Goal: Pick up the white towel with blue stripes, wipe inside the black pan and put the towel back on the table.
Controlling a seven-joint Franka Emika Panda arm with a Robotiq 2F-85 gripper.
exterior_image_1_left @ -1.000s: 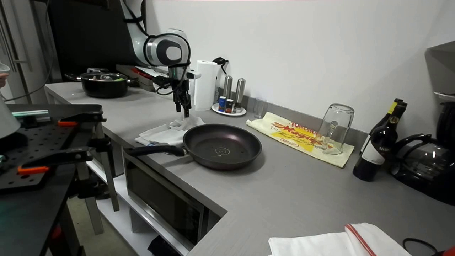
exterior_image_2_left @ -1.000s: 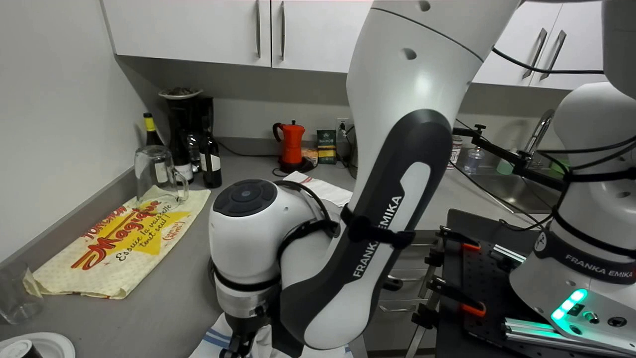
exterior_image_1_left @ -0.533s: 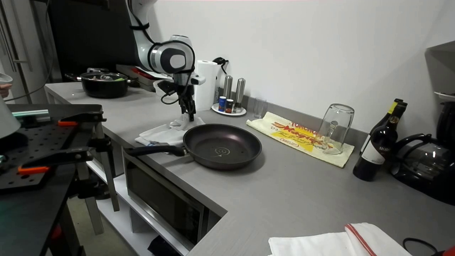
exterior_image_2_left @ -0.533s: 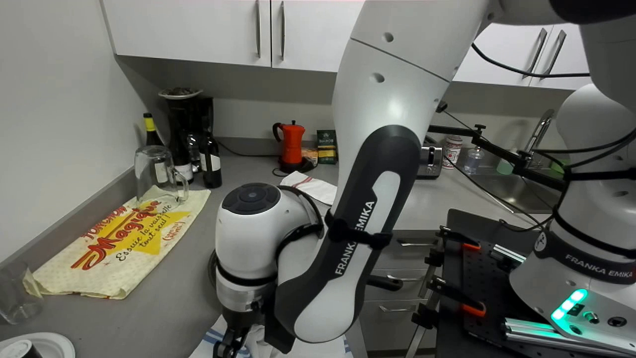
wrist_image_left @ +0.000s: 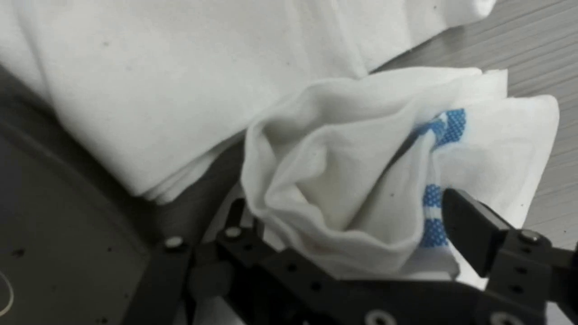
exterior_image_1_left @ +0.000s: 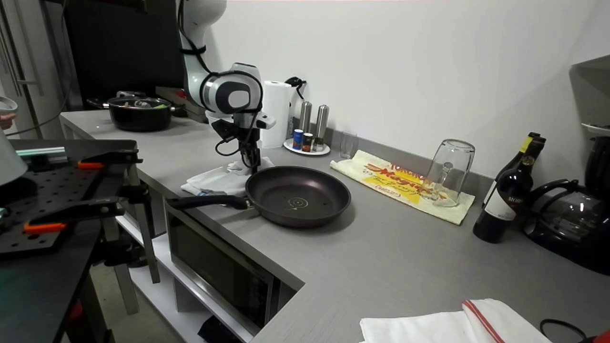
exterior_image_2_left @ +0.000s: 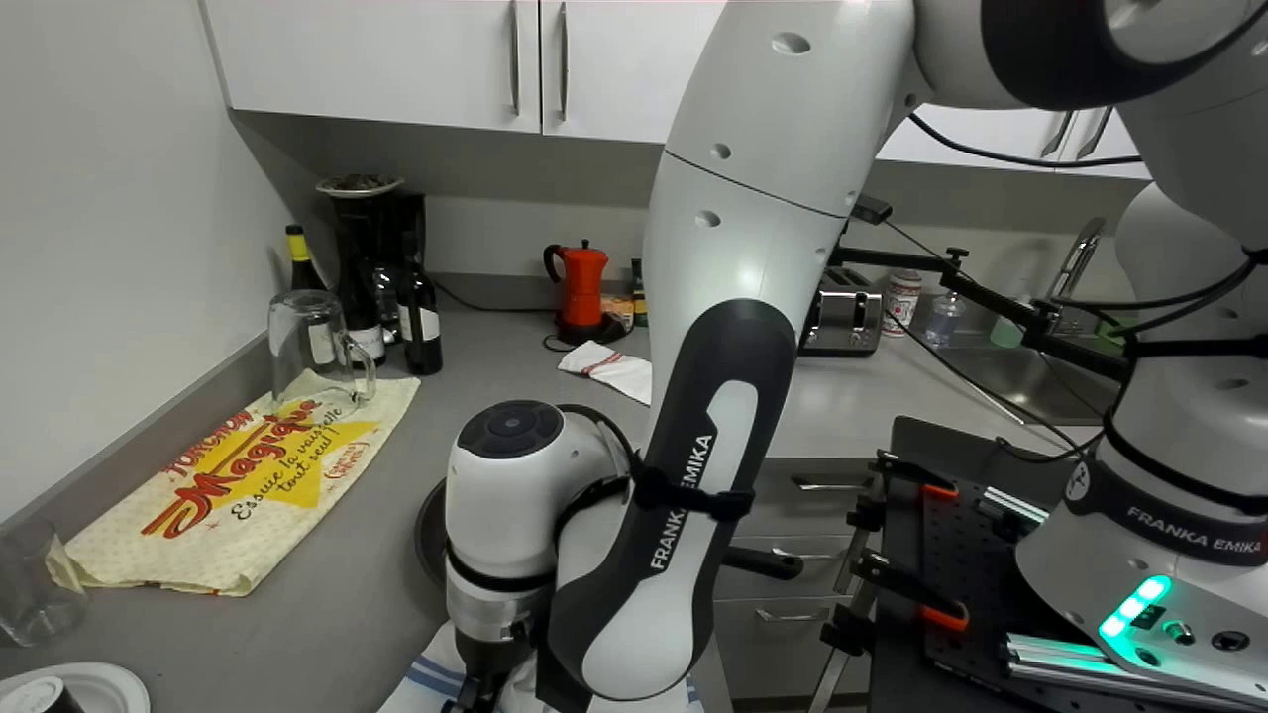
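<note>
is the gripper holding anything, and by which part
Nothing is held: the black two-fingered gripper stands open, its fingers spread either side of a bunched fold in the white cloth towel with blue stripes.

In exterior view, your arm (exterior_image_2_left: 713, 396) hides most of pan (exterior_image_2_left: 430, 535); bottom edge crops towel (exterior_image_2_left: 428, 675). In wrist view, left edge crops pan, your gripper (wrist_image_left: 343, 203) blurred at bottom

In an exterior view the camera faces the arm (exterior_image_1_left: 234, 93); in an exterior view, close by, the cupboards (exterior_image_2_left: 614, 69). Both share the yellow cloth (exterior_image_1_left: 386, 180). The wrist view looks closely down at the towel (wrist_image_left: 361, 158).
</note>
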